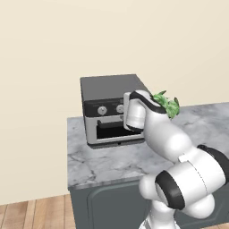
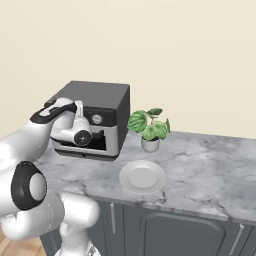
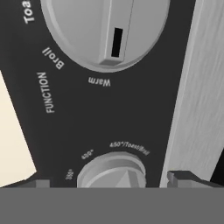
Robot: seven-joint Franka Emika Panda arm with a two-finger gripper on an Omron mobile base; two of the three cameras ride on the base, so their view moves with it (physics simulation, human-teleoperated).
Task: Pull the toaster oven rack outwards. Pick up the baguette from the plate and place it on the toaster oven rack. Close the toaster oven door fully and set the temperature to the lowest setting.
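Note:
The dark grey toaster oven (image 1: 109,87) stands at the counter's back left. Its light-grey toaster oven door (image 1: 91,133) is upright against the front, so the toaster oven rack is hidden. My wrist (image 2: 80,132) is pressed up to the black control strip (image 2: 97,120). In the hand view my gripper (image 3: 113,181) is open. Its fingertips (image 3: 183,178) stand on either side of the silver temperature knob (image 3: 113,171), with gaps to it. The function knob (image 3: 105,30) sits above it. The white plate (image 2: 142,176) lies bare on the counter. The baguette is out of view.
A small potted plant (image 2: 149,127) stands just right of the oven, behind the plate. The marble counter (image 2: 210,170) stretches on to the right. A cream wall runs behind it, and the counter's left edge (image 1: 68,152) drops to a wooden floor.

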